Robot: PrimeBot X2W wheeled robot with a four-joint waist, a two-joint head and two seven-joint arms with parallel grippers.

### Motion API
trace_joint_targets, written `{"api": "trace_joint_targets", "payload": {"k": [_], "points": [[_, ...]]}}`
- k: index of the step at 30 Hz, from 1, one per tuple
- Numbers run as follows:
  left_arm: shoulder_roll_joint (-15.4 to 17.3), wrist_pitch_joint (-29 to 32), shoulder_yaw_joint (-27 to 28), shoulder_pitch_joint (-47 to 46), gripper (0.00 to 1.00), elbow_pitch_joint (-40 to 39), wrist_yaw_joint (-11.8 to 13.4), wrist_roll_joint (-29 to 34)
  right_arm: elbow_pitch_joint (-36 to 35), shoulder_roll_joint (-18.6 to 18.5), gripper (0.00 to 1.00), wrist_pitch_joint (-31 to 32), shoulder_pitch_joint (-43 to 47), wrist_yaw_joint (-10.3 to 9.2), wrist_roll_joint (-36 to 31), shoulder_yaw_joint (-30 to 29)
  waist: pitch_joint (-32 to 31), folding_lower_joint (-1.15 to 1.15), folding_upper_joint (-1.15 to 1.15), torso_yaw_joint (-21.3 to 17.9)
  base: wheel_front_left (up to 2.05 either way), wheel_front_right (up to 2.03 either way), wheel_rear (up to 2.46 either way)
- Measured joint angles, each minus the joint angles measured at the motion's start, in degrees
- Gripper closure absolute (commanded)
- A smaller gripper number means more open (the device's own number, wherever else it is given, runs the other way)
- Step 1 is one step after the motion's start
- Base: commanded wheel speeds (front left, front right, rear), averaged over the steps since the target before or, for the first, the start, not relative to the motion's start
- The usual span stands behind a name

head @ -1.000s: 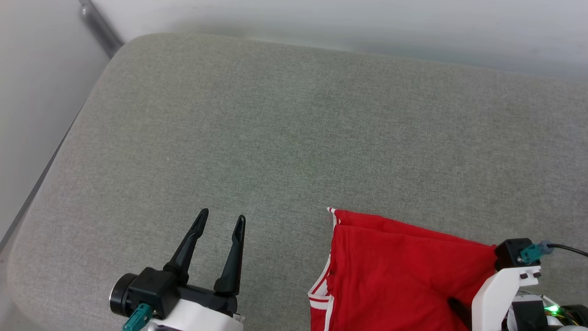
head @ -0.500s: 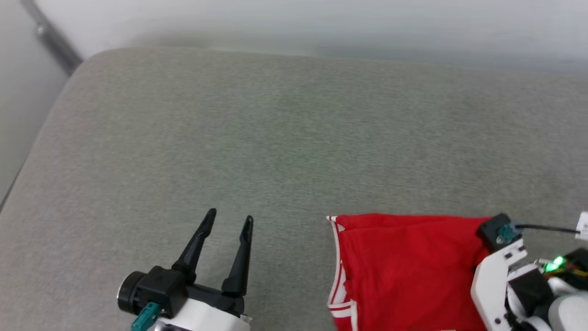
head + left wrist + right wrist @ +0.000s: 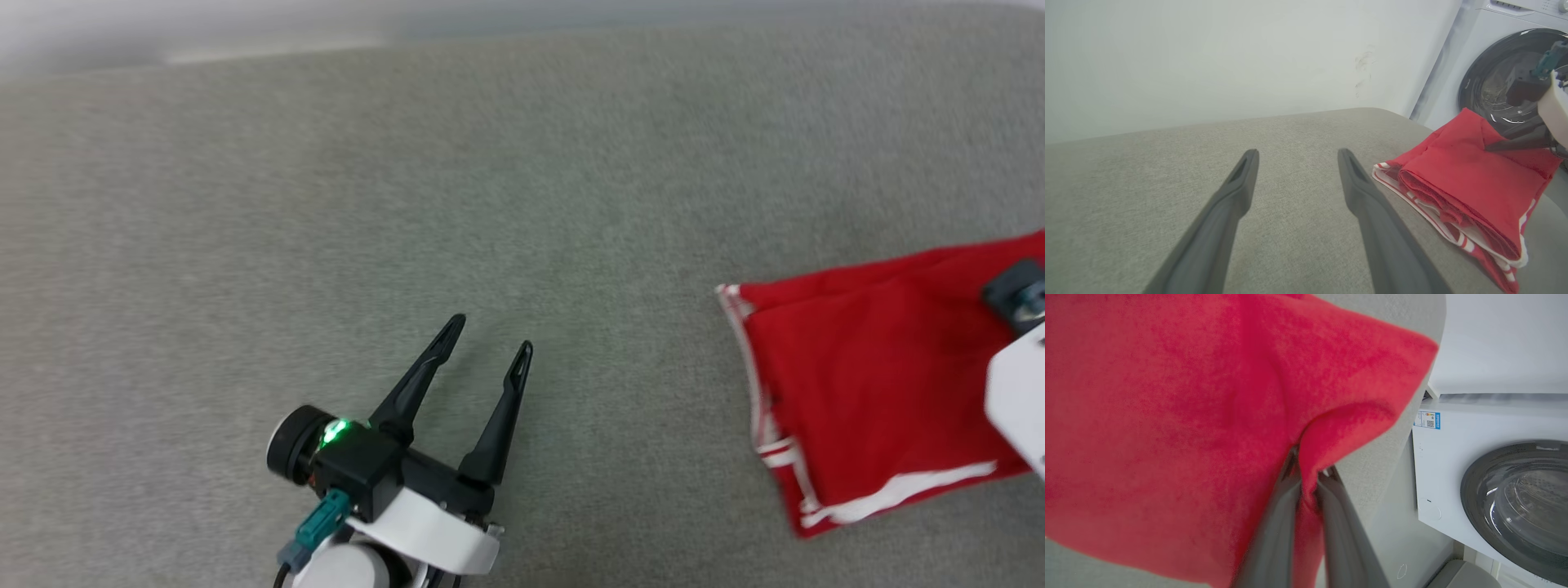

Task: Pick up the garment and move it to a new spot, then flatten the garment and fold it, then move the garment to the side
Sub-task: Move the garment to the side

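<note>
**R grip on the shirt, L arm idle: the pull goes to my right**

My right gripper (image 3: 1308,473) is pinched nearly shut on a ridge of red cloth. In the R wrist view the fabric bunches up between the two fingers and hangs over them. So the garment (image 3: 865,384) is held at its right-hand side, folded, w/ the rest lying flat on the grey cushion (image 3: 408,204).

My left gripper (image 3: 492,335) is spread wide w/ nothing in it. It hovers over bare cushion, its fingers pointing up and a bit to the right in the head view.

Key relation: the garment lies to the right of my L gripper and well apart from it, and its striped-trim edge faces that gripper. The pack runs roughly L-to-R across the head view, tilted slightly, and goes off the right edge, so I can't tell its full length. A white band shows along its near edge. The R arm is plainly the nearer one, being already on it. The washing machine (image 3: 1494,477) stands just beyond the cushion's end on that side. My guess is the coming move is a drag to the right. A one-corner pinch could let the folded layers slide apart.

Vs 1 s ago:
- The whole head pic has shifted, so the cam has turned. The cushion's rounded left corner and the wall strip are gone from it.
- The R jaws have gone from wide to clamped.
- The garment sits farther right and higher in the pic. Its gap to my L gripper looks a bit bigger, but w/ the cam moving I can't be firm.
- The L jaws are as wide as before, and a green light now shows on that wrist.
</note>
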Motion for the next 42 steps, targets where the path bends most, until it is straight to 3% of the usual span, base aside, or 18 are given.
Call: {"api": "trace_joint_targets", "payload": {"k": [10,20,31,32,33,42], "points": [[3.5,0.0,-5.6,-6.8,0.0,-1.0,0.0,0.6,13.9,-6.2,1.0,-10.3,-6.5,0.01,-3.5,-10.3,10.1,0.0,0.0,-5.0,0.0,0.0,0.0],[6.7,0.0,-10.4,-10.3,0.0,-4.7,0.0,-0.2,28.1,-5.0,1.0,-21.2,-11.3,0.01,-6.8,-19.3,18.0,0.0,0.0,-6.5,0.0,0.0,0.0],[6.9,0.0,-7.6,-12.1,0.0,-6.0,0.0,-1.3,34.3,0.7,1.0,-26.3,-16.1,0.01,-12.4,-23.9,20.6,0.0,0.0,-5.1,0.0,0.0,0.0],[6.8,0.0,-7.1,-12.1,0.0,-5.9,0.0,-1.4,34.4,1.0,0.83,-26.3,-16.2,0.01,-13.0,-24.5,20.3,0.0,0.0,-5.0,0.0,0.0,0.0],[6.2,0.0,-5.8,-12.0,0.0,-5.6,0.0,-1.7,34.1,1.5,0.0,-25.2,-16.8,0.01,-14.8,-26.4,19.1,0.0,0.0,-4.7,0.0,0.0,0.0],[3.3,0.0,0.0,-8.6,0.0,-4.2,0.0,-3.0,25.1,4.0,0.0,-21.4,-16.9,0.0,-17.7,-28.9,11.8,-0.01,0.0,-3.8,0.0,0.0,0.0]]}}
